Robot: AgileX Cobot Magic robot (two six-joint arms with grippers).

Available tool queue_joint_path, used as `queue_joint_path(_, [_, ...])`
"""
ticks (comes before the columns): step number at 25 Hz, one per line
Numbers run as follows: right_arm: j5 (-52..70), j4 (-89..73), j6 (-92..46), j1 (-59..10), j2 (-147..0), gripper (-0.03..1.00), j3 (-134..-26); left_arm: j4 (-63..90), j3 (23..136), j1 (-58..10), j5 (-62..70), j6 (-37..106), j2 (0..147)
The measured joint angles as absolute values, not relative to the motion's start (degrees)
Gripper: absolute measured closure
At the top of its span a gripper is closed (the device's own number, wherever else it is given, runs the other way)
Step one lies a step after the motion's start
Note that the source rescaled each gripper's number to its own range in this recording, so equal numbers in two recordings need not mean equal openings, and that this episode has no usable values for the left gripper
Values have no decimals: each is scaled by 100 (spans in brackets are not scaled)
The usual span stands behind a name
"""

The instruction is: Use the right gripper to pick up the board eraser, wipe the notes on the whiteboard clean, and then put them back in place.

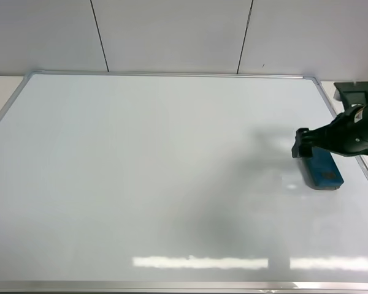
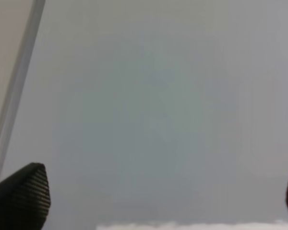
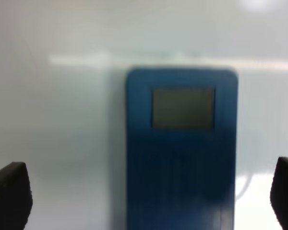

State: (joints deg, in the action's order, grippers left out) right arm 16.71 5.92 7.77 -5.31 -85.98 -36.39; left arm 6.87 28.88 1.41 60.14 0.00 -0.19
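Observation:
The whiteboard [image 1: 141,171] fills most of the exterior view, and no marker notes show on it. The teal-blue board eraser [image 1: 324,171] lies flat on the board near its right edge. My right gripper [image 1: 302,147] hovers at the eraser's far end. In the right wrist view the eraser [image 3: 182,143], with one grey patch showing, lies between the wide-apart fingers of the right gripper [image 3: 146,201], which do not touch it. My left gripper [image 2: 156,196] is open and empty over bare whiteboard [image 2: 158,96]; it is out of the exterior view.
The board's silver frame [image 1: 172,74] runs along the far side and also shows in the left wrist view [image 2: 14,96]. A white panelled wall [image 1: 172,30] stands behind. A black part of the right arm shows off the board's far right corner.

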Motion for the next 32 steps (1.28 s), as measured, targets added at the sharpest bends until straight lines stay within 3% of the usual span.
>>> queue_joint_path(8, [1775,-755,-409,-531,-6680,-3,-3634,687,2888,141,6014,0,-19])
queue_joint_path(20, [2604,-876,-742,-531,-3425,-3,-3634,687,2888,141,6014,0,-19])
queue_joint_path(32, [4780,-473,-381,-536,-1162,-3,-3634,687,2888,141,6014,0,-19])
